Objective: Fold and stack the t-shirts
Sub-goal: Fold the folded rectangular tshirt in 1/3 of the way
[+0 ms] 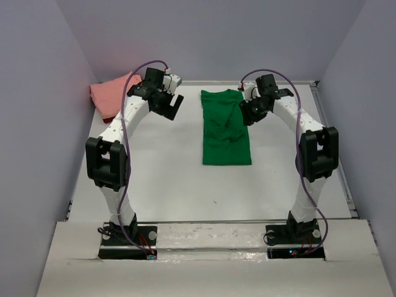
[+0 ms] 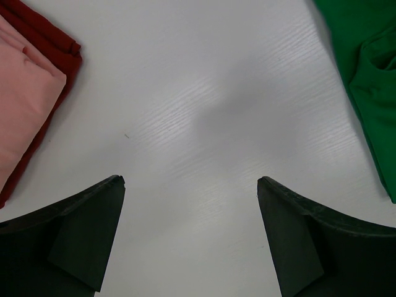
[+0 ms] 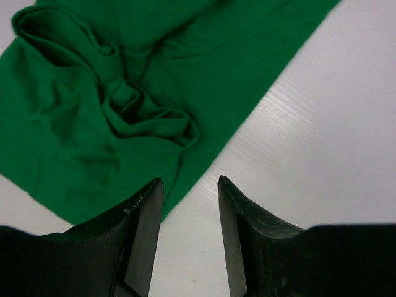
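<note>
A bright green t-shirt point(image 1: 226, 127) lies folded into a long strip at the back middle of the table, with rumpled folds around its middle. A folded salmon pink t-shirt point(image 1: 111, 93) rests on a dark red t-shirt point(image 1: 107, 117) in the back left corner; both show in the left wrist view, pink point(image 2: 25, 105) over dark red point(image 2: 59, 37). My left gripper point(image 2: 190, 180) hangs wide open over bare table between that pile and the green shirt point(image 2: 371, 62). Above the green shirt's right edge, my right gripper point(image 3: 189, 180) has its jaws narrowed with a gap, and nothing is between them.
The white table point(image 1: 173, 179) is walled in on the left, back and right. A metal rail point(image 1: 346, 185) runs along its right edge. Both arm bases sit on the near ledge point(image 1: 210, 235).
</note>
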